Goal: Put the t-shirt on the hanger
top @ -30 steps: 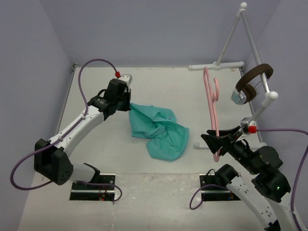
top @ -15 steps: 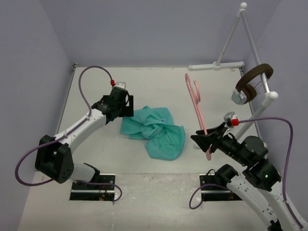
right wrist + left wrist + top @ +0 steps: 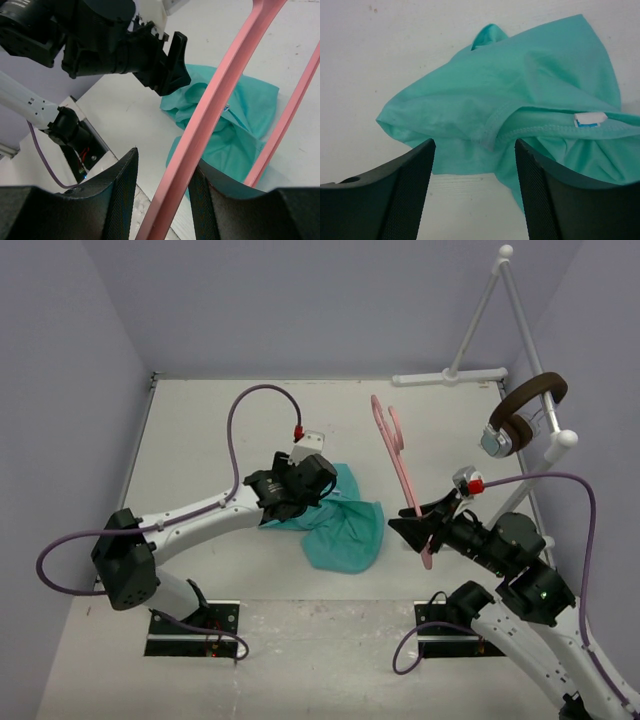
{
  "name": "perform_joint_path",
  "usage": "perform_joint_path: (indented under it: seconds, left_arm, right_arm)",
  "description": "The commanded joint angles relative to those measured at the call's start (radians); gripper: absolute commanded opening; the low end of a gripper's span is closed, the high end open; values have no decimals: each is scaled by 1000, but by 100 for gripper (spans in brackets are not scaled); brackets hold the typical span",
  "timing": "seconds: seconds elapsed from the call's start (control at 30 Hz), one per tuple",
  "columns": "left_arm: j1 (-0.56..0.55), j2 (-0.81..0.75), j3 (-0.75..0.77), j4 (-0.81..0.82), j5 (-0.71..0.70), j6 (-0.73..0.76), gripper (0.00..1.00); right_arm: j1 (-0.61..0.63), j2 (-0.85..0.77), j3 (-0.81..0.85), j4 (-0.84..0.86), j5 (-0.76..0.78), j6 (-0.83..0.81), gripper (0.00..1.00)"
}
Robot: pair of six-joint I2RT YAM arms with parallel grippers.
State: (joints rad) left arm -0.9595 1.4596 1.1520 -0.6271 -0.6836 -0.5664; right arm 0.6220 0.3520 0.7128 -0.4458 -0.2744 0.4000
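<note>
The teal t-shirt [image 3: 345, 530] lies crumpled on the white table, its collar seam and a white label [image 3: 589, 120] facing up. My left gripper [image 3: 322, 485] hovers over the shirt's left part. In the left wrist view that gripper [image 3: 475, 145] is open, with cloth [image 3: 520, 85] and bare table between its fingers. My right gripper [image 3: 420, 525] is shut on the pink hanger [image 3: 400, 465] near its lower end and holds it tilted in the air just right of the shirt, hook up and away. In the right wrist view the hanger bar [image 3: 225, 85] runs between the fingers above the shirt [image 3: 240, 125].
A white tubular rack [image 3: 480, 320] stands at the back right, with brown headphones [image 3: 525, 410] hanging on it. Purple walls close in the table on three sides. The left arm's black wrist [image 3: 125, 45] is well left of the hanger.
The left gripper opened and let go of the shirt, which dropped flatter on the table, then moved right and nearer over it. The right gripper carried the hanger left toward the shirt.
</note>
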Motion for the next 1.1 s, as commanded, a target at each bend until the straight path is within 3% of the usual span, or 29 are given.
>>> perform_joint_path:
  seconds: [0.0, 0.2, 0.3, 0.5, 0.6, 0.77, 0.8, 0.87, 0.9, 0.97, 1.07]
  left_arm:
    - [9, 73, 35, 15, -85, -22, 61]
    - [52, 104, -17, 89, -8, -7, 57]
    - [72, 116, -42, 124, 1, -1, 44]
    - [113, 139, -55, 168, 17, 20, 29]
    - [117, 138, -60, 178, 26, 28, 0]
    - [117, 106, -68, 187, 69, 40, 1]
    - [116, 98, -69, 185, 88, 40, 8]
    - [116, 92, -85, 181, 100, 32, 32]
    - [116, 88, -93, 182, 105, 27, 34]
    - [116, 87, -110, 187, 114, 20, 33]
    - [116, 93, -140, 192, 111, 5, 23]
  right_arm:
    - [2, -15, 0, 54, -21, -7, 0]
    - [2, -21, 4, 39, -27, -8, 0]
    - [2, -19, 1, 41, -50, -11, 0]
    - [2, -10, 5, 18, -83, -23, 0]
    - [2, -16, 4, 10, -75, -29, 0]
    - [2, -8, 8, -8, -80, -37, 0]
    - [2, -7, 8, -11, -80, -39, 0]
    - [2, -8, 8, -13, -77, -39, 0]
    - [2, -8, 8, -10, -75, -39, 0]
    - [2, -8, 7, -9, -77, -39, 0]
    - [2, -4, 7, -7, -82, -37, 0]
